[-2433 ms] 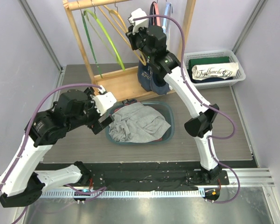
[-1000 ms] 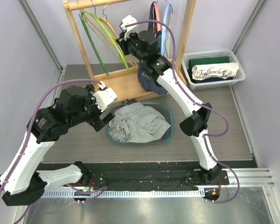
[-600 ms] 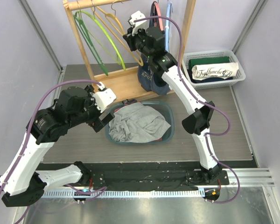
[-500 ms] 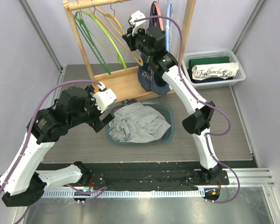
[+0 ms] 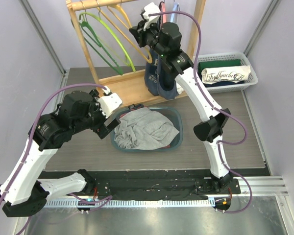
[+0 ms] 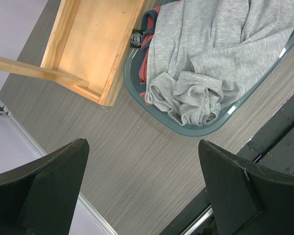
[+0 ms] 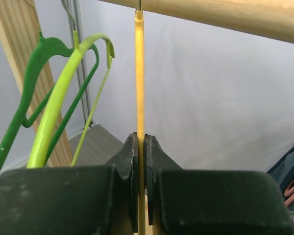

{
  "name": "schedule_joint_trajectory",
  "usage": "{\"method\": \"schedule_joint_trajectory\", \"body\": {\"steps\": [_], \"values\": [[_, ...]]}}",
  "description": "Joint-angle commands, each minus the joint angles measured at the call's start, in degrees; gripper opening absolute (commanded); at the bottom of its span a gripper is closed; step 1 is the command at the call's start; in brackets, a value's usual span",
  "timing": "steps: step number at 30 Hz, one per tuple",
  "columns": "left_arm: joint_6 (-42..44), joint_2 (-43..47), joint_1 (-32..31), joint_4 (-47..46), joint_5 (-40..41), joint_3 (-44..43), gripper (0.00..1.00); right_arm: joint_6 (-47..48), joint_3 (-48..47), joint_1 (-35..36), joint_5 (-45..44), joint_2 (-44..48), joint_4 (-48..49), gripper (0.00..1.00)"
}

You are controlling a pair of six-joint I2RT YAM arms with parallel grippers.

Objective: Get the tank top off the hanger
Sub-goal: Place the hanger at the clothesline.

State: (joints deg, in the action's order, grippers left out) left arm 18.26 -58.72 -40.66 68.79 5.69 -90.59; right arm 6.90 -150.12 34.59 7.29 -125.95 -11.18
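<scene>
The right gripper (image 7: 140, 142) is clenched on the thin edge of a yellow hanger (image 7: 139, 73) just under the rail (image 7: 210, 12), with green hangers (image 7: 59, 98) close on its left. The tank top (image 5: 159, 83) hangs at the rack's right end, near the tabletop's far edge and just behind the basin (image 5: 179, 142). The left gripper (image 6: 142, 144) is spread wide above bare tabletop (image 6: 132, 161) off the basin's left rim.

You have pale lilac walls (image 5: 19, 58) on the left, far and right sides. A grey wood-grain tabletop (image 5: 235, 142) lies between them. A wooden rack (image 5: 130, 85) stands far, and a bright metal strip (image 5: 186, 220) runs near.
</scene>
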Motion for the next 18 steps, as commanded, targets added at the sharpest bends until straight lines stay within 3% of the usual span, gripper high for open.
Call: {"method": "schedule_joint_trajectory", "body": {"steps": [1, 5, 8, 12, 18], "values": [[-0.68, 0.80, 0.59, -2.17, -1.39, -0.91, 1.00, -3.46, -2.45, -2.24, -0.17, 1.32, 6.52, 0.01], [-0.77, 0.54, 0.59, -2.17, -1.74, -1.26, 1.00, -3.20, -1.05, -2.25, -0.17, 1.84, 2.23, 0.01], [-0.77, 0.18, 0.59, -2.17, -2.00, -1.70, 1.00, -0.14, 5.78, -0.67, 0.27, 7.19, -1.28, 0.01], [-0.86, -0.25, 0.59, -1.91, -2.62, -3.01, 1.00, 4.09, 20.81, 3.37, -6.13, 16.15, -6.04, 0.01], [0.10, 0.00, 0.32, -5.41, -1.83, -6.88, 1.00, 7.69, 45.78, 11.81, -15.28, 34.61, -5.43, 0.01]]}}
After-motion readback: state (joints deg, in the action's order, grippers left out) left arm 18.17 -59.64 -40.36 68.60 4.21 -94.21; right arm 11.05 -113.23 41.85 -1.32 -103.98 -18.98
